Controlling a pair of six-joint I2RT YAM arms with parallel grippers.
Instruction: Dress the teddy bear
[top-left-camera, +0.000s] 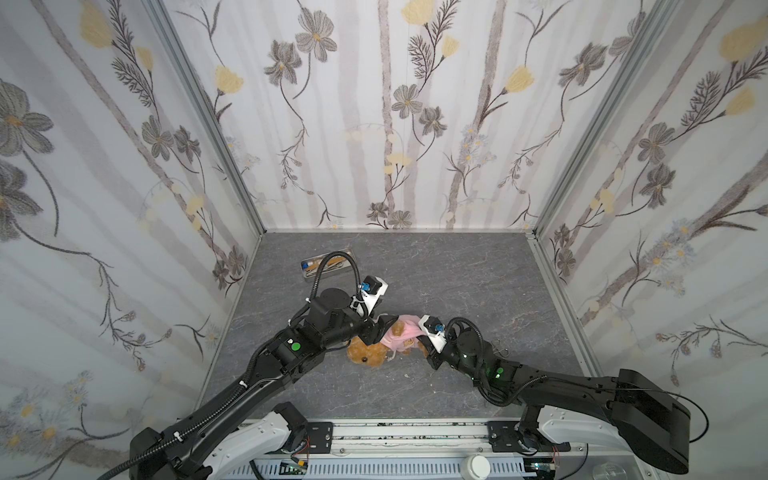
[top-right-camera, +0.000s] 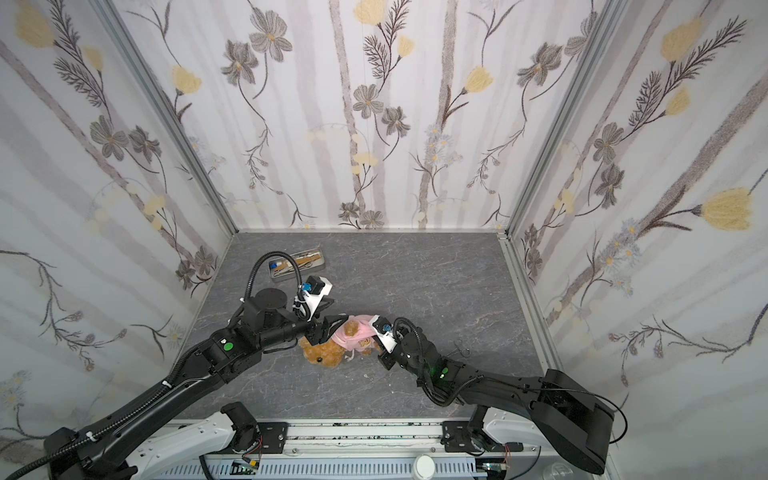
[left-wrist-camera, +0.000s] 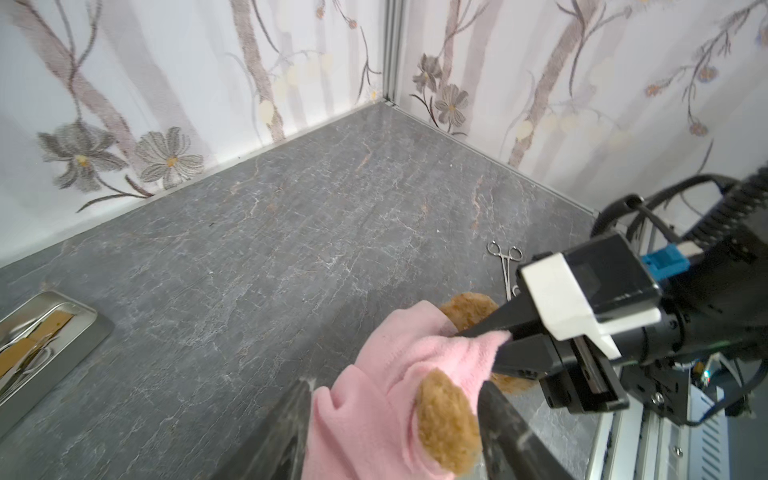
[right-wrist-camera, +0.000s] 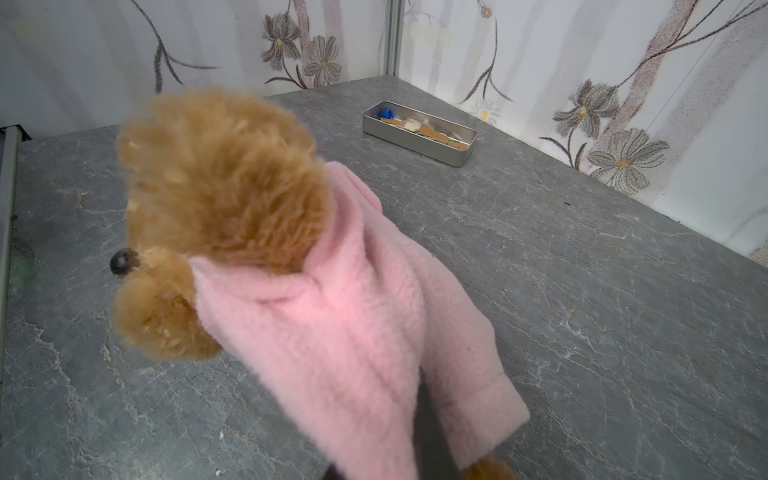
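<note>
The teddy bear (top-left-camera: 365, 354) (top-right-camera: 322, 354) lies mid-table with its head toward the left and a pink shirt (top-left-camera: 400, 335) (top-right-camera: 354, 335) on its body. In the left wrist view my left gripper (left-wrist-camera: 395, 399) is open, its jaws standing either side of the pink sleeve (left-wrist-camera: 365, 411), from which a brown paw (left-wrist-camera: 446, 419) sticks out. My right gripper (left-wrist-camera: 494, 338) (right-wrist-camera: 430, 419) is shut on a fold of the pink shirt (right-wrist-camera: 332, 324) near its hem. The bear's fluffy head (right-wrist-camera: 220, 178) and dark nose show in the right wrist view.
A metal tray (top-left-camera: 328, 266) (right-wrist-camera: 419, 133) holding small tools stands at the back left. Metal forceps (left-wrist-camera: 505, 266) (top-left-camera: 500, 353) lie on the grey tabletop just right of the right arm. Flowered walls close in three sides.
</note>
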